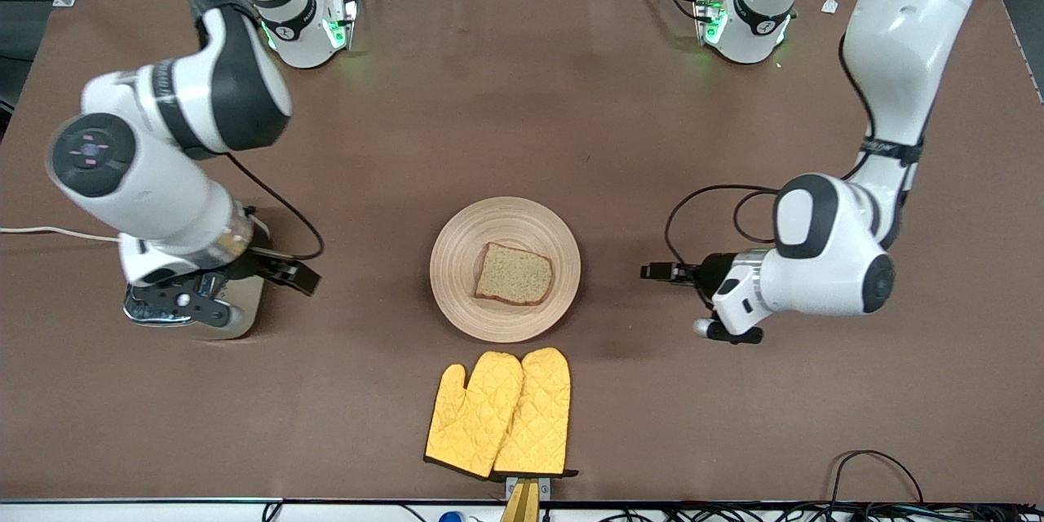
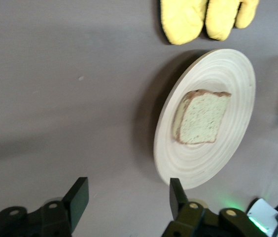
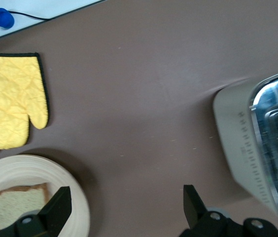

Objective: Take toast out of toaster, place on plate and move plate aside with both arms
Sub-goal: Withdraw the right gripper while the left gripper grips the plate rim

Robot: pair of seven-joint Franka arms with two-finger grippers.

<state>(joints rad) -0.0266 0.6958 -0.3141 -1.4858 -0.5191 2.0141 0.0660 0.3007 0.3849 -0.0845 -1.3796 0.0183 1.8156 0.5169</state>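
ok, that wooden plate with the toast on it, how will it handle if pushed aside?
The plate looks shallow, flat-based and rigid, so it should probably slide on the brown table rather than tip. The toast lies loose on it and may shift under a quick shove.

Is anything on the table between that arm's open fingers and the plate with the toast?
Nothing visible: only bare table lies between the left gripper and the plate holding the toast.

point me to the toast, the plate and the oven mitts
light brown speckled toast slice (image 1: 514, 274), front view, middle of the crumb face.
round light wooden plate (image 1: 457, 261), front view, bare ringed surface toward the right arm's end.
yellow quilted oven mitts (image 1: 522, 416), front view, palm of the upper mitt.
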